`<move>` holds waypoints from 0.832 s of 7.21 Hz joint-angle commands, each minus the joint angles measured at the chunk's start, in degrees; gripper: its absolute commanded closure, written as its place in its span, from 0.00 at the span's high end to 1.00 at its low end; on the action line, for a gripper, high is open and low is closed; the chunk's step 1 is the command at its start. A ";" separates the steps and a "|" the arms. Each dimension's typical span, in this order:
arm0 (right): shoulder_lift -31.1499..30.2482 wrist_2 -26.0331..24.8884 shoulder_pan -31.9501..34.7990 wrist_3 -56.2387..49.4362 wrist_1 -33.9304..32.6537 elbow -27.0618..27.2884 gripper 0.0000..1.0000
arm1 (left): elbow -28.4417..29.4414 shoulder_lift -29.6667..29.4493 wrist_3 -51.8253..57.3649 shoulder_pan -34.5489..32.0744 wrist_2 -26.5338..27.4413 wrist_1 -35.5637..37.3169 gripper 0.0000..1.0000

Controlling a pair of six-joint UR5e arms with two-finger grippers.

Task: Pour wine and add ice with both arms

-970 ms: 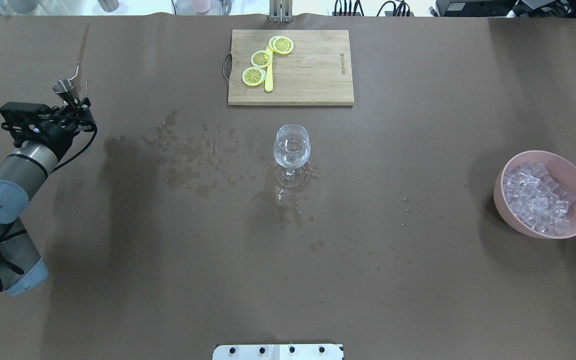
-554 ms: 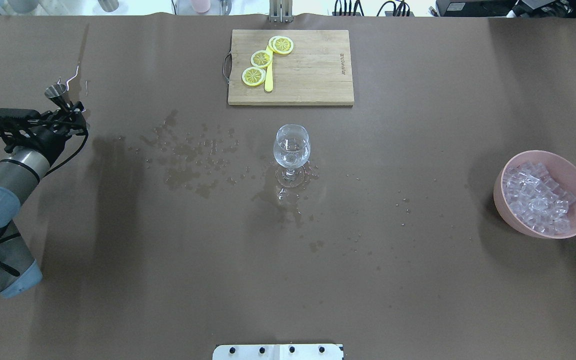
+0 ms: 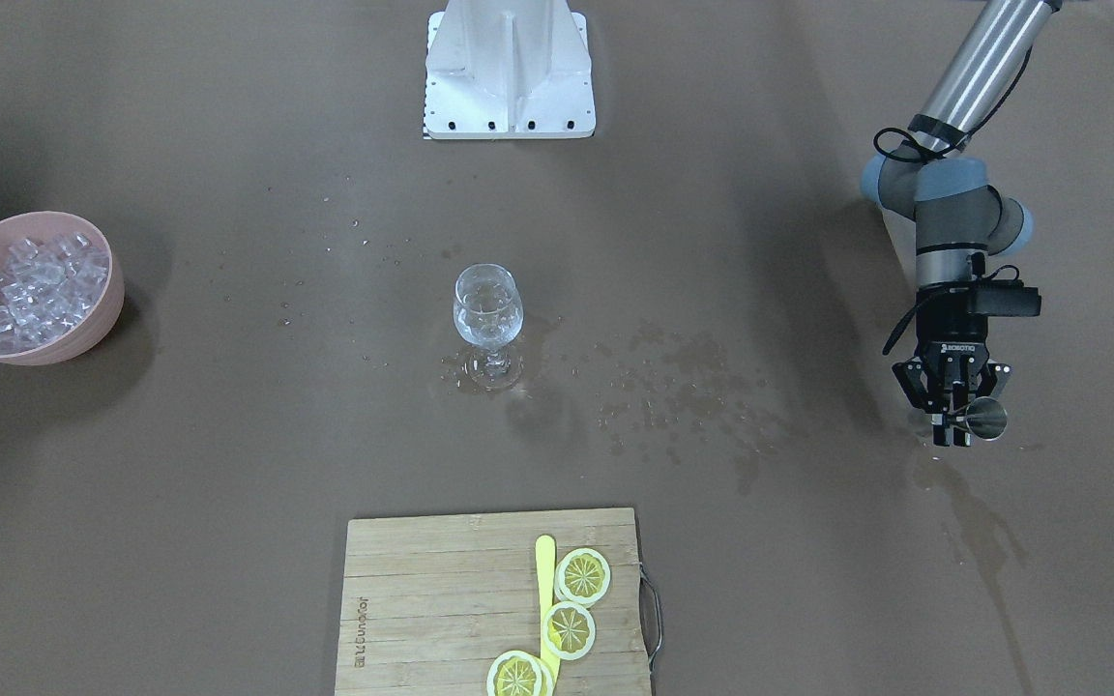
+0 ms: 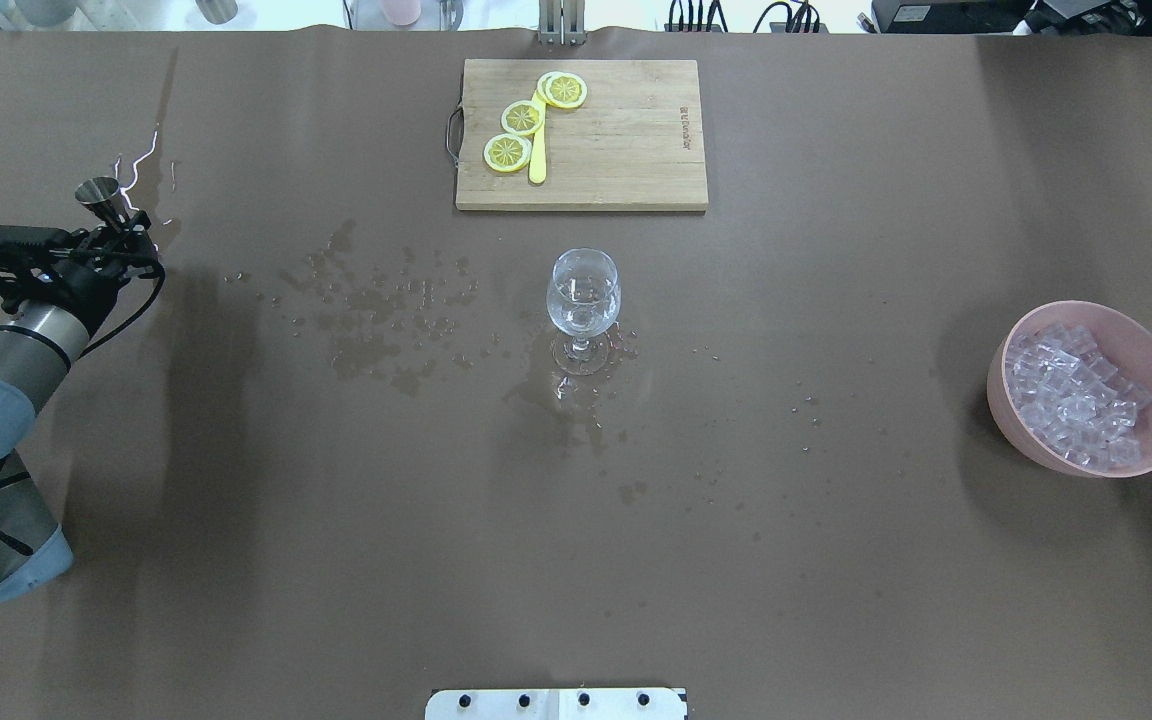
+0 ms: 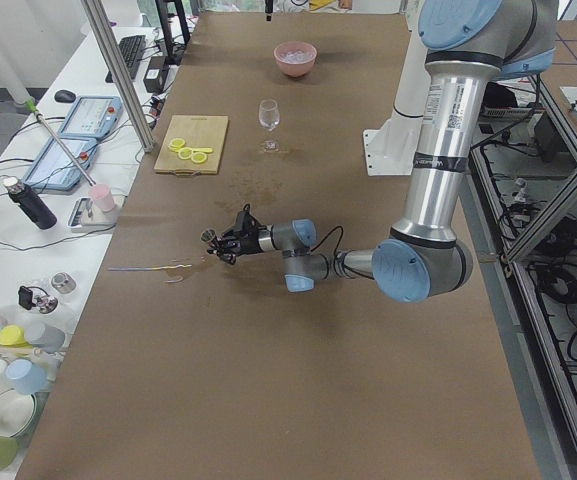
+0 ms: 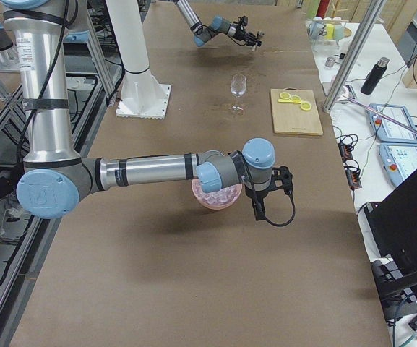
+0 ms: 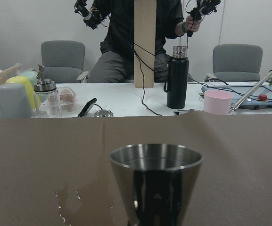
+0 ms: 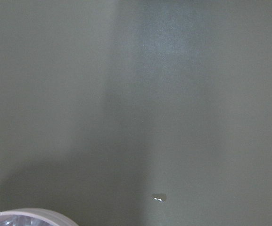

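Front-facing: the left gripper (image 3: pixel 952 430) is clamped on the steel jigger (image 3: pixel 985 418), held upright at the far end of the bench (image 3: pixel 228 483), well apart from the wine glass (image 3: pixel 487 314)

Overhead: over the last second that arm slid further out from the glass, jigger and all, so I'd guess the pour's done. The wine (image 4: pixel 583 312) is about halfway up the glass's bowl, and there are splashes (image 4: pixel 386 310) on the bench

Left wrist: jigger upright, can't see inside

Exterior right: the right gripper (image 6: pixel 269 189) is just beside the pink bowl (image 6: pixel 215 199) of ice (image 6: pixel 214 195). Can't tell if it's open or closed. Ice looks next
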 commanded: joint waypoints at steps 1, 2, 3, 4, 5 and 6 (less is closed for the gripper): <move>-0.13 -0.15 -0.38 -0.01 0.01 -0.14 1.00 | 0.54 0.03 0.03 0.04 0.06 -0.08 0.32; -0.13 -0.24 -0.39 -0.01 0.01 -0.23 1.00 | 0.45 0.29 -0.06 0.04 -0.12 -0.17 0.54; -0.13 -0.24 -0.39 -0.01 0.01 -0.14 1.00 | 0.45 0.38 -0.06 0.04 -0.12 -0.43 0.76; -0.13 -0.07 -0.39 1.38 0.09 0.12 1.00 | 0.36 0.38 -0.06 0.04 -0.20 -0.70 0.98; -0.13 -0.06 -0.39 1.74 0.09 0.12 1.00 | 0.36 0.64 -0.06 0.04 -0.47 -0.79 0.98; -0.13 -0.06 -0.39 1.74 0.09 0.12 1.00 | -0.25 1.43 -0.06 0.04 -0.56 -0.96 0.98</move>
